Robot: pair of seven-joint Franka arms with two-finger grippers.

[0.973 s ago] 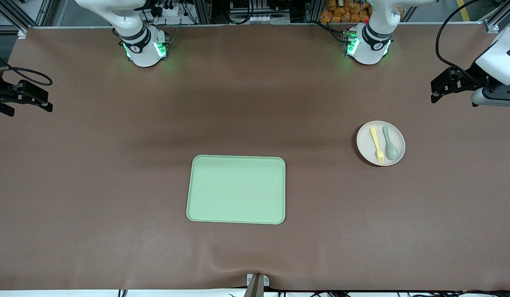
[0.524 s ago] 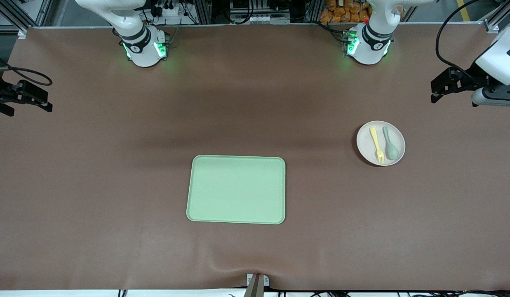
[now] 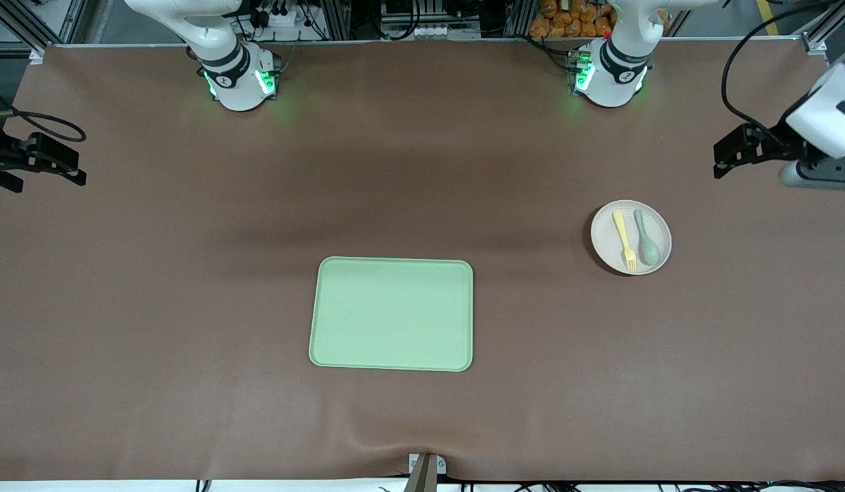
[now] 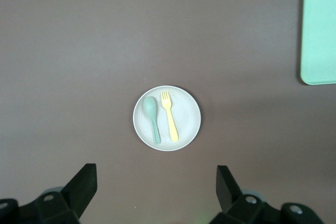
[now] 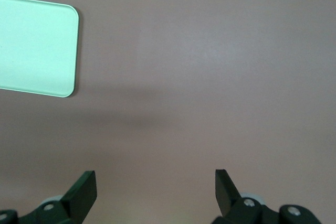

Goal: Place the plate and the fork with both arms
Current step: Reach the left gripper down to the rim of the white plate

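Plate (image 3: pixel 630 237) placement: the brown table (image 3: pixel 190 287) carries a light-green tray (image 3: pixel 391 314) at its middle, well apart from both grippers. The plate rests flat toward the left arm's end of the table, near the left gripper (image 3: pixel 726 154) and nearer to the front camera than it; that gripper hangs over bare table, fingers spread wide. On the plate, the yellow fork (image 3: pixel 624 238) and a grey-green spoon (image 3: pixel 646 238) lie side by side. The right gripper (image 3: pixel 70 171) waits over the right arm's end, fingers apart.
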